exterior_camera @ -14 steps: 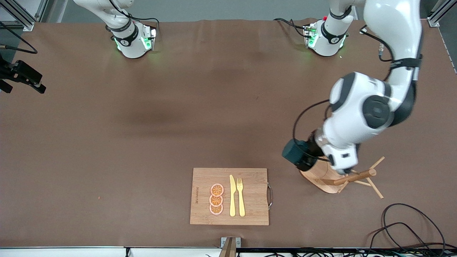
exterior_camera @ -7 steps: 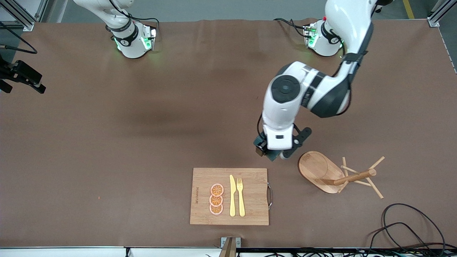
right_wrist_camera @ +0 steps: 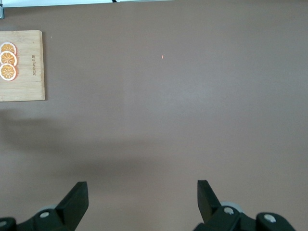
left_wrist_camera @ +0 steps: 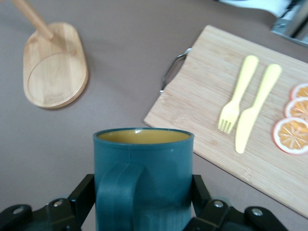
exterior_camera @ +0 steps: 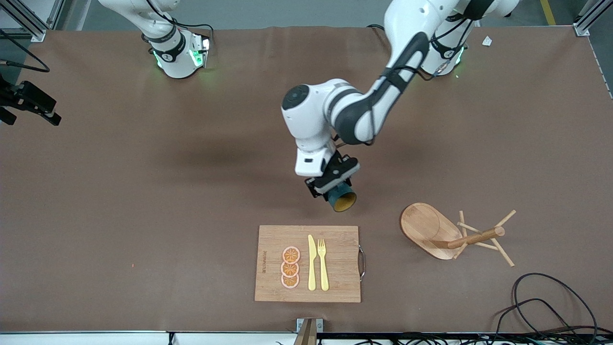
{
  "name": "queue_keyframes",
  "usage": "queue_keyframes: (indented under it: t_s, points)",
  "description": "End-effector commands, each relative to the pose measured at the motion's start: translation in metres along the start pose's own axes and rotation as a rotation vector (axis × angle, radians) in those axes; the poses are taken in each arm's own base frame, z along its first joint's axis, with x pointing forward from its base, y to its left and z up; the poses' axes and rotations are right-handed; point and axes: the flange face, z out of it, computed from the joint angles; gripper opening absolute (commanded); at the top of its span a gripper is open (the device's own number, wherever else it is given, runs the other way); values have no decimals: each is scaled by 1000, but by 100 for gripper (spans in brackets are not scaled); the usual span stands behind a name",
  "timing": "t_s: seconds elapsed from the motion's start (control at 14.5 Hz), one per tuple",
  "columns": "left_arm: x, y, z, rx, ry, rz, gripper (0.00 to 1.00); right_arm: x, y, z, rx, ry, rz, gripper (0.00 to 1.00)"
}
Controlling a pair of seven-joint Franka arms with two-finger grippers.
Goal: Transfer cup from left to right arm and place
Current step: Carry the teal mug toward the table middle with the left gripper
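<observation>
The cup (exterior_camera: pixel 343 200) is a dark teal ribbed mug with a yellowish-tan inside. My left gripper (exterior_camera: pixel 335 188) is shut on it and holds it tilted in the air over bare table, just past the cutting board's far edge. In the left wrist view the cup (left_wrist_camera: pixel 144 163) sits between the two black fingers (left_wrist_camera: pixel 83 195), handle toward the camera, mouth away from it. My right gripper (right_wrist_camera: pixel 143 197) is open and empty over bare brown table; it shows at the far left edge of the front view.
A bamboo cutting board (exterior_camera: pixel 268 239) with a yellow knife (exterior_camera: pixel 312 262), fork (exterior_camera: pixel 323 263) and three orange slices (exterior_camera: pixel 290 267) lies near the front edge. A wooden mug tree (exterior_camera: pixel 448 232) stands toward the left arm's end. Cables (exterior_camera: pixel 541 302) lie at the front corner.
My left arm has swung from over the mug tree toward the table's middle, carrying the cup. The cup's mouth now faces the front camera. The right arm has not moved.
</observation>
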Motion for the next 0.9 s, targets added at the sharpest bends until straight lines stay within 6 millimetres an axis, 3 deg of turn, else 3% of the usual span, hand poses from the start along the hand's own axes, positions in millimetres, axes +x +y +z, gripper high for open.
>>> queue_keyframes:
  t_s: [0.0,0.21,0.41,0.69,0.83]
  points:
    - [-33,16,-15,-41,135,30,76,-3,1,-1,-6,3,3,100]
    - [-107,36,-6,-94,288,22,76,-3,1,-1,-6,3,3,100]
    - [-158,40,9,-145,437,30,76,-3,1,-1,-6,3,3,100]
    - [-210,42,21,-227,549,33,76,-3,1,-1,-6,3,3,100]
    - [-223,41,35,-249,629,41,76,-3,1,-1,-6,3,2,100]
